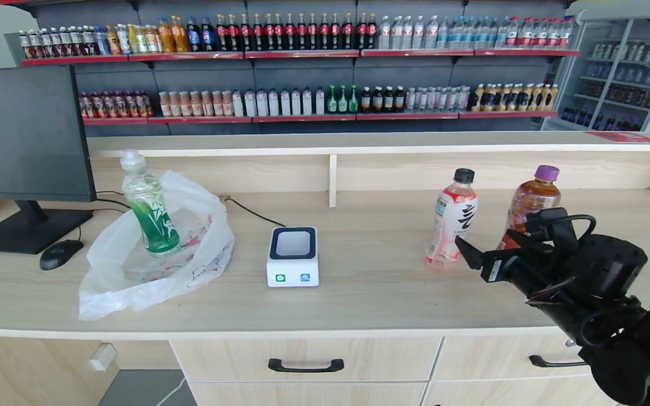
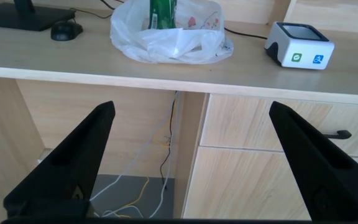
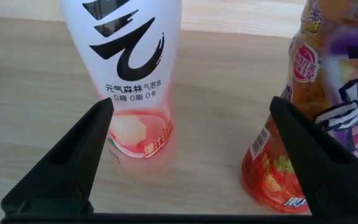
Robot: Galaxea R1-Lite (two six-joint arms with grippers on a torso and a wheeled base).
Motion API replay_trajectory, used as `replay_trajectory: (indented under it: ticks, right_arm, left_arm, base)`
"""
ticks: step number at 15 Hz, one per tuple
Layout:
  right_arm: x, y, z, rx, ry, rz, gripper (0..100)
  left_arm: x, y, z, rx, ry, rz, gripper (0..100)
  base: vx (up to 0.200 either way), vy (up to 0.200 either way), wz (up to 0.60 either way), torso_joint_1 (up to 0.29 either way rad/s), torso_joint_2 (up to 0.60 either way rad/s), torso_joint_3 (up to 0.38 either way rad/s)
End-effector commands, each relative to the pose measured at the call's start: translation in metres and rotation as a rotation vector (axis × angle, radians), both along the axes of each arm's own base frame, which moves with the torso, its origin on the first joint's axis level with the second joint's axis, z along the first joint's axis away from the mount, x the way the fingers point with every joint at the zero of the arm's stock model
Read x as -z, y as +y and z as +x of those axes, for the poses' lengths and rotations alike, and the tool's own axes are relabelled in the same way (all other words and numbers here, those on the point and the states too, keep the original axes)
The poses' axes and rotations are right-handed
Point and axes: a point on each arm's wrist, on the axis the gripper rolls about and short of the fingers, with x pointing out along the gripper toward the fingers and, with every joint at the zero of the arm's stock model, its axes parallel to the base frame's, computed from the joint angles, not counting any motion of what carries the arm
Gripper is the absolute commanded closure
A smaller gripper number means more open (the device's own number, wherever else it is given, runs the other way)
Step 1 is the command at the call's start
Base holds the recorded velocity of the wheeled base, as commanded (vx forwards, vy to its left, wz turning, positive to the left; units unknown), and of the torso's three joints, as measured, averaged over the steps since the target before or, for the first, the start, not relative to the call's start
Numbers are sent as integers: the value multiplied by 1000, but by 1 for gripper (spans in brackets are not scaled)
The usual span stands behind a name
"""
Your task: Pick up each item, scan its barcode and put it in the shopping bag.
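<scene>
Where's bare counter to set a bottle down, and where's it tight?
Free: the counter between scanner and pink bottle, plus the front strip before the scanner. Tight: right gripper by pink bottle and purple-capped bottle; left end holds bag, mouse, monitor.

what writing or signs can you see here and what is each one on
pink bottle: large black characters with a small line beneath, sharp in the right wrist view
amber bottle: label print and barcode, blurred
scanner: two small icons, green and blue, no words
green bottle in the shopping bag: too small to read
shelf bottles: too small
</scene>
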Motion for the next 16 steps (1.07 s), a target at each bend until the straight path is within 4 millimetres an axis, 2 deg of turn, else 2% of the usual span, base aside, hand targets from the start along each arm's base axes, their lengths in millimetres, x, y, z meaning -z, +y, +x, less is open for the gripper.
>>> replay_trajectory:
  ticks: [1,6,14,16]
  right_arm:
    - [7,7,11,-16,3,-2,0]
    - [10,10,22,-19,-8,0,0]
    - [2,18,8,-51,-14,2,0]
    - [2,29,1,-93,-8,1,0]
  left_arm:
    - [0,0,0,1,-1,-1,0]
    - [0,0,0,1,-1,-1,0]
    - [0,0,0,1,0,-1,0]
    - [0,0,0,1,0,-1,0]
  base:
    - [0,0,0,0,0,0]
    - [0,0,0,0,0,0]
    - [0,0,0,0,0,0]
    - [0,0,0,0,0,0]
